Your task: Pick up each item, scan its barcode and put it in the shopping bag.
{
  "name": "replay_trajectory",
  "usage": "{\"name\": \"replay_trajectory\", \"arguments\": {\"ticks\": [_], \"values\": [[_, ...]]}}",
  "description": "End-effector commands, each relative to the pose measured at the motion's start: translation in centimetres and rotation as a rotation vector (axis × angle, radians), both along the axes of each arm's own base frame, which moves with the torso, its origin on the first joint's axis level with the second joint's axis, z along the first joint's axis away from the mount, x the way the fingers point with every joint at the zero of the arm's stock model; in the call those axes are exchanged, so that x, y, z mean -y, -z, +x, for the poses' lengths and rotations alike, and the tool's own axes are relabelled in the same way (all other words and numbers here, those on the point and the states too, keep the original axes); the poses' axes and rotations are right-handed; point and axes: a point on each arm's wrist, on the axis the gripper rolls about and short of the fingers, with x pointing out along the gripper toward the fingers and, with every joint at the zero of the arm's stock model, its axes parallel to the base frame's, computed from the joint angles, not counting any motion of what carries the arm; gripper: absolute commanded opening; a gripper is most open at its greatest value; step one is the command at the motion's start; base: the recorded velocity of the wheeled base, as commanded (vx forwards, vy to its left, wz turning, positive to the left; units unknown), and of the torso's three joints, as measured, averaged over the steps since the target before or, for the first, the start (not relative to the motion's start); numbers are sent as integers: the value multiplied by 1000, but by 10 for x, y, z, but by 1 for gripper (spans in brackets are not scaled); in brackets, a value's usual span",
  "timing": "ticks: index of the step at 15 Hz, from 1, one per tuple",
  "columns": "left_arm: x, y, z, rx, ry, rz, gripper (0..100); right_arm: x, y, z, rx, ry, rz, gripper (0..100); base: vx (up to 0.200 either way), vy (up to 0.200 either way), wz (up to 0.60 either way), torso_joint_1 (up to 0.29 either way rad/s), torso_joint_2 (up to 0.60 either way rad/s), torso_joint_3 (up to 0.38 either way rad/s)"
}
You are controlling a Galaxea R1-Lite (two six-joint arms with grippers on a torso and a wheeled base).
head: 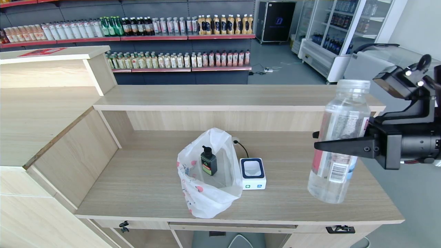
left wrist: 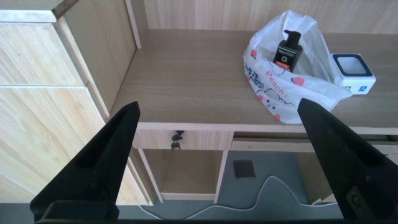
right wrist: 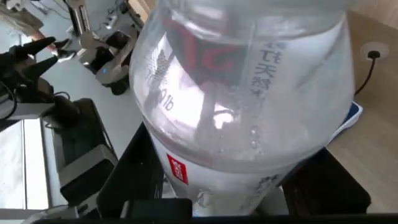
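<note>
My right gripper (head: 322,139) is shut on a clear water bottle (head: 339,141) with a white cap and a red-and-white label, held upright and slightly tilted above the counter's right end. Its barcode faces the head camera low on the label. The same water bottle (right wrist: 242,106) looms close in the right wrist view. A white scanner (head: 253,173) sits on the counter left of the bottle. Beside it stands the white shopping bag (head: 203,193), open, with a dark pump bottle (head: 208,161) inside. My left gripper (left wrist: 217,155) hangs open above and out past the counter's front edge, away from the shopping bag (left wrist: 280,93).
The wooden counter (head: 137,179) has a raised back ledge and a tall side wall on the left. A black cable (head: 243,147) runs from the scanner to a hole in the counter. Drawer keys (head: 124,225) hang under the front edge. Shelves of drinks stand behind.
</note>
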Motion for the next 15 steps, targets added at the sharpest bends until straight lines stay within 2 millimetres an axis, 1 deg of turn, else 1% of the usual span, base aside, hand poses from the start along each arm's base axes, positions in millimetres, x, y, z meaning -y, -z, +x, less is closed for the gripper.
{"name": "replay_trajectory", "arguments": {"ticks": [1,4,5,8,10,11,13,15], "values": [[0,0,0,0,-1,0,100,4,-17,-15,35,-55,28,0,0,0,0,0,0,0],[0,0,0,0,-1,0,100,4,-34,-27,-5,-117,79,0,0,0,0,0,0,0],[0,0,0,0,-1,0,100,5,-42,-31,-21,-123,102,0,0,0,0,0,0,0],[0,0,0,0,-1,0,100,3,-61,-40,-65,-119,151,0,0,0,0,0,0,0],[0,0,0,0,-1,0,100,3,-68,-45,-90,-89,168,0,0,0,0,0,0,0],[0,0,0,0,-1,0,100,2,-71,-55,-120,-62,174,0,0,0,0,0,0,0],[0,0,0,0,-1,0,100,-2,-68,-74,-156,-26,150,0,0,0,0,0,0,0],[0,0,0,0,-1,0,100,-5,-65,-84,-155,4,132,0,0,0,0,0,0,0]]}}
